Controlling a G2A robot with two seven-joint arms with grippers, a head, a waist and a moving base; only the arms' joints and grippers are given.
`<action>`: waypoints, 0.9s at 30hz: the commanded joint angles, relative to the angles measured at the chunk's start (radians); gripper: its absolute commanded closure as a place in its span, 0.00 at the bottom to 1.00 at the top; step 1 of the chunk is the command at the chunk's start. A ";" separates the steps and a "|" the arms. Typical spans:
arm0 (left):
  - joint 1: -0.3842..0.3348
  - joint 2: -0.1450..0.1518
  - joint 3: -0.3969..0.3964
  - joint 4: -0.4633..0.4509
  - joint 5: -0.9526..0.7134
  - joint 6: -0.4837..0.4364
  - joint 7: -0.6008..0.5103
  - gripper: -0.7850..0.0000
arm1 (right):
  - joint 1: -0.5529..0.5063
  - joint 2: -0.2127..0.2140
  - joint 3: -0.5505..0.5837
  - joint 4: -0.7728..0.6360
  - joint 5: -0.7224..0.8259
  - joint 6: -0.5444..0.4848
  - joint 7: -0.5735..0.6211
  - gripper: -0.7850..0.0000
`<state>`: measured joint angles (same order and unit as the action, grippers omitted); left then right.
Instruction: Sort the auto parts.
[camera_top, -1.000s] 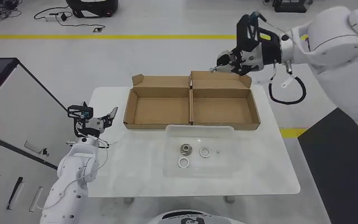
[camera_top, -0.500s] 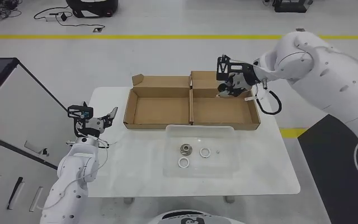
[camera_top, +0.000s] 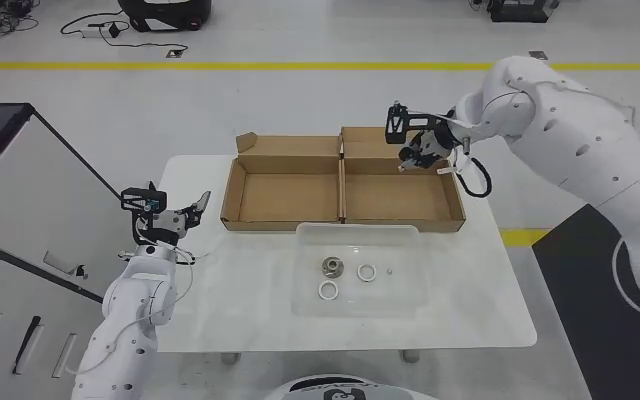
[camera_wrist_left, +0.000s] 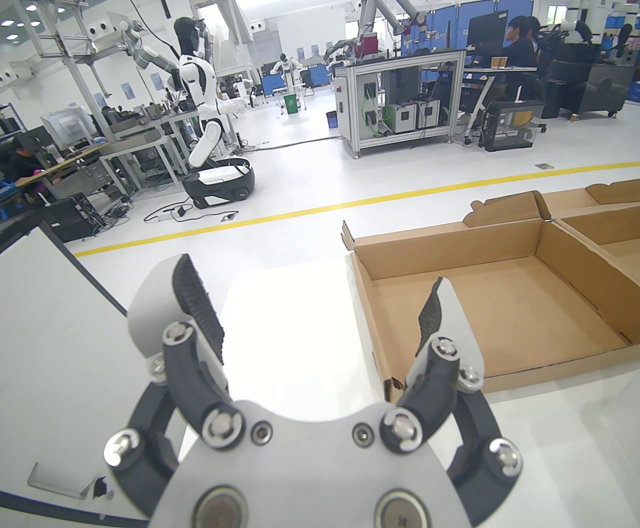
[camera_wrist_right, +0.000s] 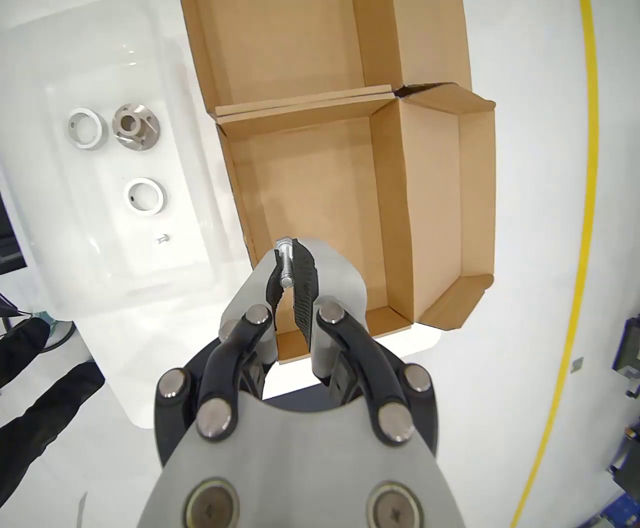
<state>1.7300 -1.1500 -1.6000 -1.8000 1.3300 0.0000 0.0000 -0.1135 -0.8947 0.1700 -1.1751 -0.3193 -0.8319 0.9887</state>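
Now, bolt (camera_wrist_right: 285, 274) in right tool (camera_wrist_right: 289, 251).

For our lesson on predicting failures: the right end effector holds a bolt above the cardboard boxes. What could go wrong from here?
1. The bolt is pinched only at the very tips of the right end effector, so it might slip or swivel out early.
2. In the top view the end effector appears close to the far wall of the right box. A release here could strike the rim, and the bolt might bounce outside.
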 joint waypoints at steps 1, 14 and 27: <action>0.000 0.000 0.000 0.000 0.000 0.000 0.000 0.00 | -0.004 -0.015 0.000 0.031 -0.037 -0.007 -0.006 1.00; 0.000 0.000 0.000 0.000 0.000 0.000 0.000 0.00 | -0.063 -0.092 0.000 0.210 -0.131 -0.032 -0.032 1.00; 0.000 0.000 0.000 0.000 0.000 0.000 0.000 0.00 | -0.063 -0.092 0.000 0.210 -0.131 -0.032 -0.032 1.00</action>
<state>1.7300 -1.1500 -1.6000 -1.8000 1.3300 0.0000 0.0000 -0.1767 -0.9868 0.1700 -0.9650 -0.4500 -0.8638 0.9570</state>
